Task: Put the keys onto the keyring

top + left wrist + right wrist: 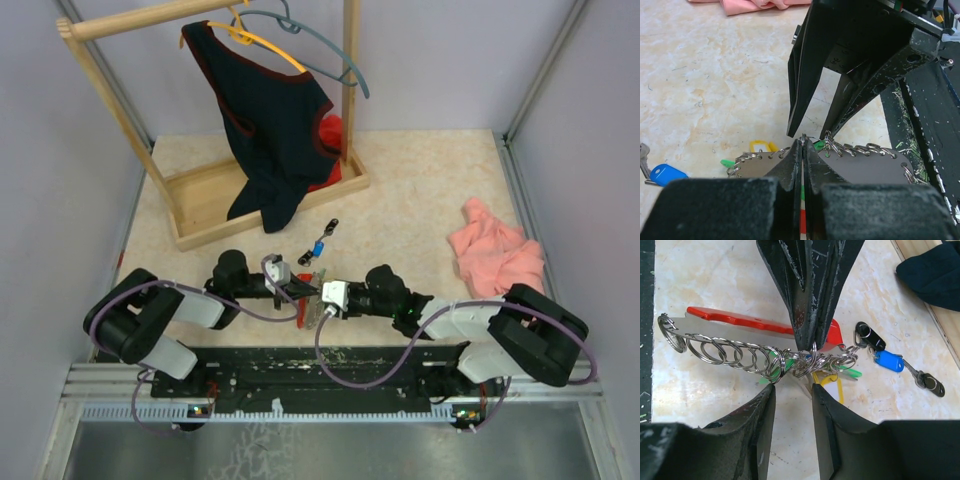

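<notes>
**Left claw pins the keyring; right claw waits open at the loops**

The left gripper [807,342] is clenched on the keyring [742,321]. It bites one wire ring of the red-and-grey plate near the middle, so the rest of the row [722,352] hangs free along the edge that faces the other arm. That hold looks chosen to steady the piece and leave the loops reachable.

The right gripper [792,396] is released, jaws parted with nothing between them. It sits just short of the thickest bunch of loops, directly opposite the left claw's tips (in the left wrist view the two nearly meet nose to nose).

A yellow key [832,387] and a green key [853,373] sit at that bunch, just past one right-claw finger. I cannot tell whether they are threaded. A blue key [888,361] lies on the table [715,390] farther out on the same side, clear of both claws and probably yet to be fetched.
</notes>
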